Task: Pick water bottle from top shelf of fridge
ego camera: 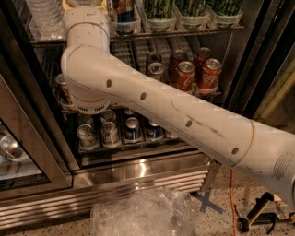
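Note:
The fridge point(138, 171) stands open in front of me, with dark frames and a steel base. My white arm point(152, 103) reaches from the lower right up to the left end of the top shelf point(184, 31). A clear ribbed water bottle point(44, 16) stands on that shelf just left of my wrist point(85, 14), cut off by the top edge of the view. My gripper is out of view, past the top edge above the wrist. What it holds, if anything, is hidden.
Green-labelled drinks point(193, 9) and a dark can point(123, 11) sit on the top shelf to the right. Red cans point(184, 76) stand at the right of the middle rack, silver and blue cans point(131, 129) on the lower one. The glass door point(32, 120) hangs at left. Crumpled clear plastic point(138, 214) lies on the floor.

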{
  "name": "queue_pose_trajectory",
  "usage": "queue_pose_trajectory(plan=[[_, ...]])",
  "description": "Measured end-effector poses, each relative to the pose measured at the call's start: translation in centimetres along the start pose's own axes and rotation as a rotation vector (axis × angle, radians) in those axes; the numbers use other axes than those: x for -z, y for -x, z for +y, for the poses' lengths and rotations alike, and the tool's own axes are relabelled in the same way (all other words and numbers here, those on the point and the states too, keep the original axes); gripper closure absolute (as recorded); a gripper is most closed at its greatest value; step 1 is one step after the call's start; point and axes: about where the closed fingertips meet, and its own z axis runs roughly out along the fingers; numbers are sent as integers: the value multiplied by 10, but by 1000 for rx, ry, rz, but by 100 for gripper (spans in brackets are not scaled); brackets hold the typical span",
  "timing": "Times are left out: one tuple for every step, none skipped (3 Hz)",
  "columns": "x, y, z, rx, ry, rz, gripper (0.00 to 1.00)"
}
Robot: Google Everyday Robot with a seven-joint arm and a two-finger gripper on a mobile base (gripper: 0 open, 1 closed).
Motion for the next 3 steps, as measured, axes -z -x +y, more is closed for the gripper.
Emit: queue_pose_trajectory(plan=[[0, 0, 0, 0, 0, 0, 85], [0, 1, 0, 1, -1, -5, 100], [3, 22, 3, 14, 3, -65, 100]])
